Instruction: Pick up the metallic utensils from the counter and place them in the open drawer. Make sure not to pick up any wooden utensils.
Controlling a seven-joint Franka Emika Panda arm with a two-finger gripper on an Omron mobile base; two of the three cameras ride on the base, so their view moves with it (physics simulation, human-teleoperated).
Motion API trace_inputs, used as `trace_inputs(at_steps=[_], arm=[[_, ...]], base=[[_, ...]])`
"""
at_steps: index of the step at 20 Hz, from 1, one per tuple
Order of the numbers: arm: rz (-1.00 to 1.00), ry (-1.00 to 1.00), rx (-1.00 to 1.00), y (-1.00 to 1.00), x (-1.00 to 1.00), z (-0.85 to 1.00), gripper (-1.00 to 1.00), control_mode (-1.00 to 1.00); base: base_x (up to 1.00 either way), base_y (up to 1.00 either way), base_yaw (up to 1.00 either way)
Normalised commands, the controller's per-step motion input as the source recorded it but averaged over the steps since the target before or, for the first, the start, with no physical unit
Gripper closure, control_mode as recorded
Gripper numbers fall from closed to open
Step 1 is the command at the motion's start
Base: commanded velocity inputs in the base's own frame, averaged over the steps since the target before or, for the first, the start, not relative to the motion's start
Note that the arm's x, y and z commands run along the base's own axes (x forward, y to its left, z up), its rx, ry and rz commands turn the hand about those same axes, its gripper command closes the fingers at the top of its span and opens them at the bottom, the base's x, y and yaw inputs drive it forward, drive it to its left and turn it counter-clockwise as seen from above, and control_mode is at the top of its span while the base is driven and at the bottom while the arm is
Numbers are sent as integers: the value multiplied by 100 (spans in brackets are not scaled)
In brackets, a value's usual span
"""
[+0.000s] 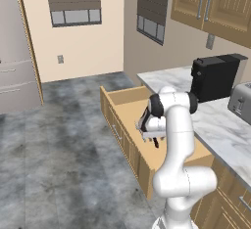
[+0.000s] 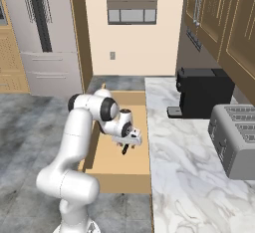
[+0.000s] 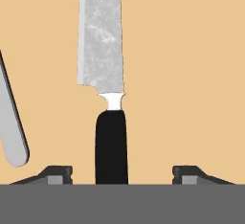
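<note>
Drawer (image 1: 128, 106) gapes beside the marble counter (image 2: 189, 167) — black-handled knife (image 3: 106, 89) between spread gripper (image 3: 122, 173) tips, silver fork handle (image 3: 10, 132) alongside.

Beige walls (image 1: 93, 42), shuttered window (image 2: 131, 0), grey floor (image 1: 59, 164)

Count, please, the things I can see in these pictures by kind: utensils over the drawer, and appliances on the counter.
Utensils: 2, the black-handled knife between the open gripper fingertips, and a silver utensil handle beside it, over the open drawer.
Appliances: 2, the black coffee machine and the toaster.
Total: 4
</note>
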Motion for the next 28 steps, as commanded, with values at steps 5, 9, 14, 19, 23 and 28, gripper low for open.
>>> trace_inputs(at_steps=[5,9,14,19,23,28], arm=[[-11,5,-1,4,-20,60,-100,-100],[-8,2,0,37,-67,80,-100,-100],[-2,0,0,44,-99,83,-100,-100],[0,-2,0,21,-100,100,-100,-100],[0,-2,-1,23,-87,100,-100,-100],[0,0,0,17,-36,100,-100,-100]], base=[[0,0,0],[0,0,0],[0,0,0],[0,0,0],[0,0,0],[0,0,0]])
